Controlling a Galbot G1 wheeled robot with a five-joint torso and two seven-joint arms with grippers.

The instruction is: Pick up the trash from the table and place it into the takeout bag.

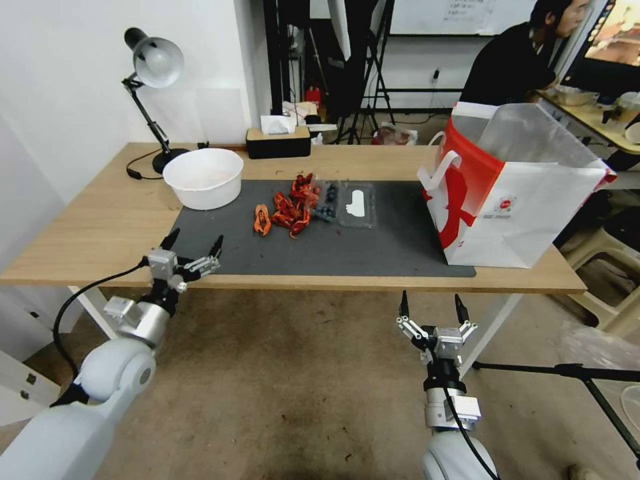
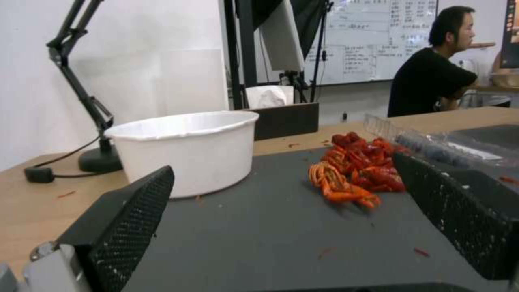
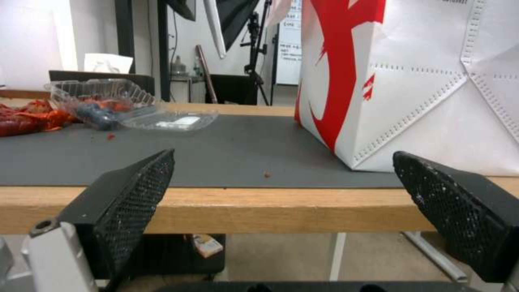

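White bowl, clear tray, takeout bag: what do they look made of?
White bowl: likely coated paper, matte, with a rolled rim; thin plastic is possible. Clear tray: thin glossy transparent plastic, ribbed walls, contents showing through. Takeout bag: looks like stiff white paper with red print and creased folds, plus a clear plastic lining at the top.

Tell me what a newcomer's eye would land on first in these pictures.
The takeout bag, white with red print, stands tall at the right end of the dark mat. Mid-mat lies a bright red pile of crayfish shells beside a clear plastic tray, with a white bowl at the mat's far-left corner. The left gripper hovers open at the table's near edge; the right gripper waits open below it.
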